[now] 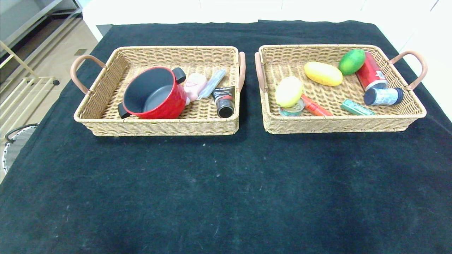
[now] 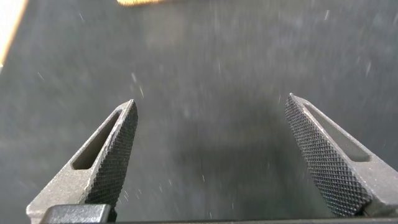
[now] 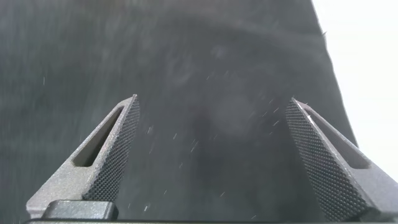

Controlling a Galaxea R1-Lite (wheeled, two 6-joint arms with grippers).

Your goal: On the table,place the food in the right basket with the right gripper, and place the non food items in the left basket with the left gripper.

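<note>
Black cloth (image 1: 226, 190) covers the table's near half, with nothing lying loose on it. Left gripper (image 2: 208, 109) hangs over bare cloth, fingers spread wide and empty. Left basket (image 1: 106, 106), toward the far left, holds a red pot (image 1: 155, 93), a pink item (image 1: 195, 84), a clear tube (image 1: 213, 83) and a dark bottle (image 1: 224, 102). Right basket (image 1: 406, 114), toward the far right, holds a yellow fruit (image 1: 289, 91), a tin (image 1: 292, 108), an orange stick (image 1: 315, 106), a yellow mango-like fruit (image 1: 323, 73), a green fruit (image 1: 351, 61), a red can (image 1: 370, 74), a green packet (image 1: 356, 108) and a small jar (image 1: 383, 96). Right gripper (image 3: 211, 109) hangs near the table's right edge, fingers likewise wide apart and empty.

Sorting appears complete. Risk: the pot sits tilted against the near-left wall; any further reach into that basket could tip it.
</note>
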